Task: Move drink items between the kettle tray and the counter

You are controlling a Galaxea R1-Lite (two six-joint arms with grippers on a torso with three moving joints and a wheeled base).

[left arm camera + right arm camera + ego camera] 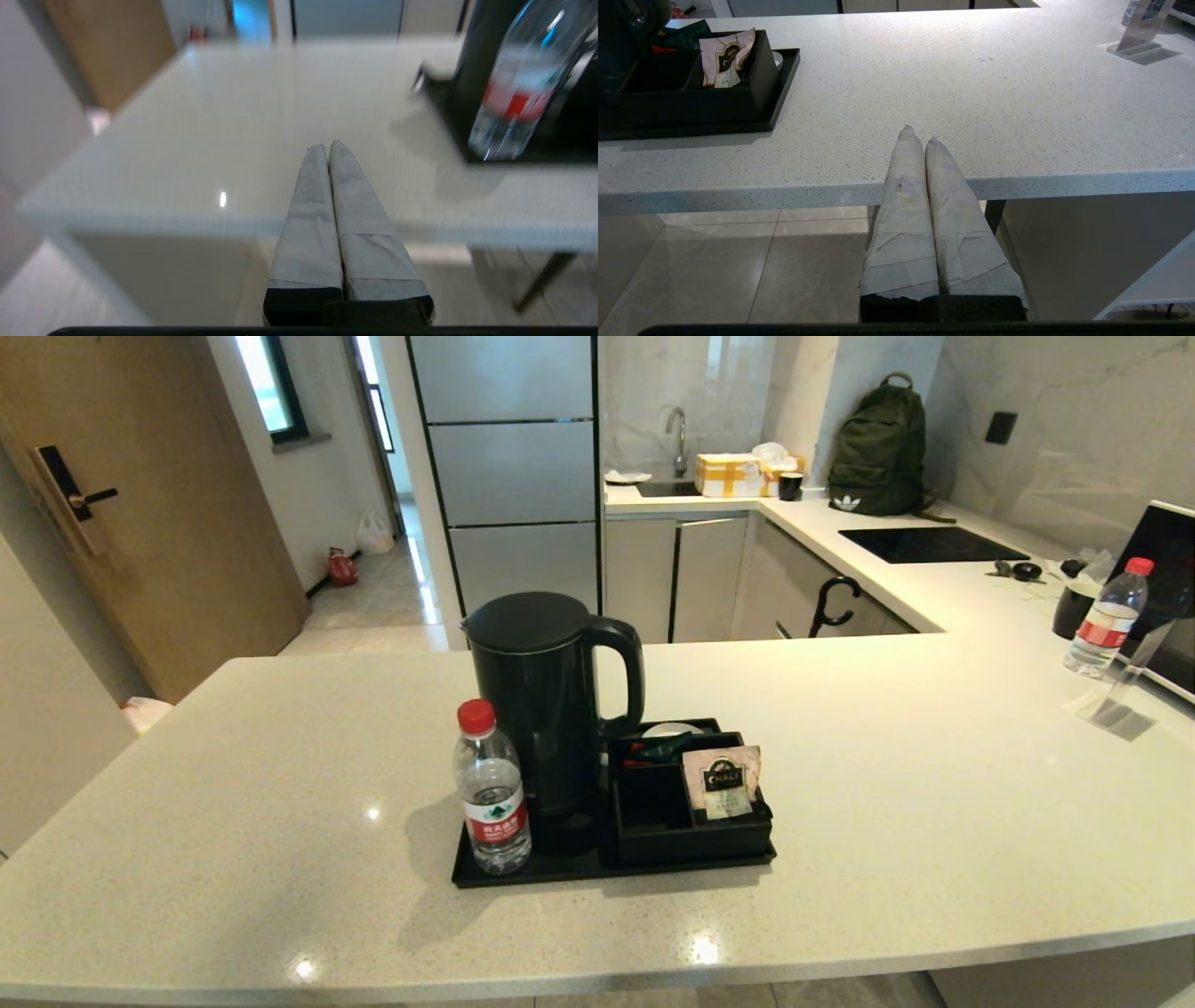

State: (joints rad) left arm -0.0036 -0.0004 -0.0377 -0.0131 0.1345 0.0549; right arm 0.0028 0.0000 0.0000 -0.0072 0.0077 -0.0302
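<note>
Both sets of jaws are pressed together with nothing held: the left gripper (328, 145) and the right gripper (919, 133) are each seen at the counter's front edge, tips just over the rim, and neither appears in the head view. The water bottle (491, 789) stands upright at the front left corner of the kettle tray (560, 870), its long axis vertical, just beside the kettle (546, 700). In the left wrist view the bottle (518, 88) is seen ahead and off to one side of the shut fingertips, near but apart. It is judged that the left arm is the nearer one. The tea sachet (721, 782) leans in the compartment box (653, 831), on the right gripper's side. The counter (887, 756) lies bare around the tray.
</note>
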